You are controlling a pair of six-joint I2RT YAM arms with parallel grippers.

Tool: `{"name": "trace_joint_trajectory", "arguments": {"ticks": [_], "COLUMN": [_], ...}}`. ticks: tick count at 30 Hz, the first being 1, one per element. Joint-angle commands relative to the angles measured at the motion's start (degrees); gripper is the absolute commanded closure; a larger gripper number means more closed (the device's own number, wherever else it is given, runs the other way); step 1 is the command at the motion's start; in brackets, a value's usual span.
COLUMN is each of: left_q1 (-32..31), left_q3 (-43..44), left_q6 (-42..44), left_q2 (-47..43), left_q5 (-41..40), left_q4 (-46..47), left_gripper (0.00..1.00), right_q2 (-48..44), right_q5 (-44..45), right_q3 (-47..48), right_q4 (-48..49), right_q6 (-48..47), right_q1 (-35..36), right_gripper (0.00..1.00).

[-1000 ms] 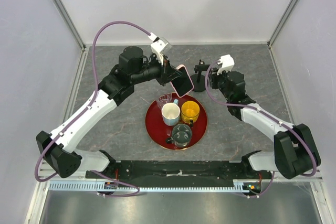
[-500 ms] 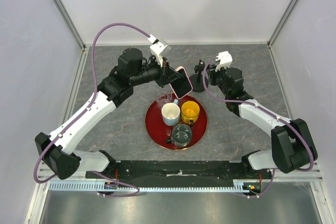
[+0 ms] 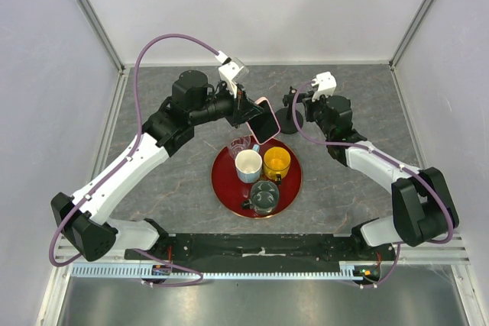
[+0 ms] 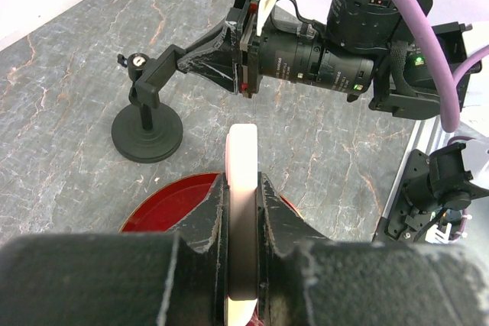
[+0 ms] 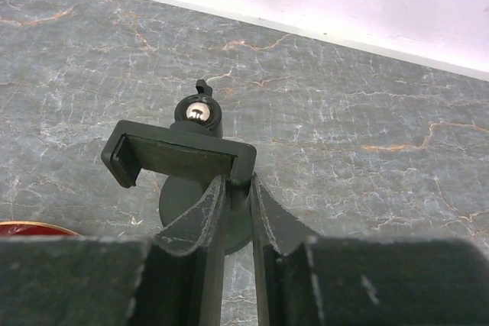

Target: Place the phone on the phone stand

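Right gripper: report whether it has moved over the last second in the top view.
Yes. The right gripper has shifted left and slightly toward the far wall, closing in on the phone stand, which stayed put.

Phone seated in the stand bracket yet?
No, the bracket of the phone stand is empty; the phone is clamped in the left tool.

Left arm (image 3: pixel 130 166): white shell links alternating with black joint housings. Right arm (image 3: pixel 382 169) wearing same white-and-black scheme. Purple cable (image 3: pixel 176 34) looping over left arm, ending at white wrist block (image 3: pixel 233 68). Second purple cable (image 4: pixel 447 93) trailing along right arm, where green light (image 4: pixel 416 59) is glowing on black housing. Left gripper (image 4: pixel 243 181) showing matte black, scuffed fingers. Right gripper (image 5: pixel 235 185) showing black, tapering fingers.
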Motion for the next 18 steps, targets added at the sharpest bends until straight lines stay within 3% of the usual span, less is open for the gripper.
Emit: {"name": "trace_joint_trajectory", "arguments": {"ticks": [1,4,10,14,18], "left_q1": [0.0,-0.1,0.5,1.6,2.9], "left_q3": [0.9,1.3,2.5,0.9,-0.2], "left_q6": [1.7,1.3,-1.1,0.7,8.5], "left_q2": [-1.7,-1.0,2.1,5.0,9.0], "left_q5": [0.5,0.0,-6.4,-1.5,4.9], "left_q4": [3.8,4.9,10.7,21.1,30.7], "left_gripper": [0.98,0.98,0.98,0.98,0.98], "right_q2": [0.9,1.1,1.6,2.0,3.3], "right_q5": [0.2,-0.2,-5.6,-8.6,-12.6], "right_q3": [2.5,2.7,4.1,5.1,5.9], "right_q4": [1.3,1.1,-1.5,-3.6,-4.0], "right_q6": [-0.4,0.0,0.1,0.4,0.4], "right_q1": [0.0,-0.1,-0.2,-0.4,-1.4], "right_gripper": [0.82,1.00,1.00,1.00,1.00]}}
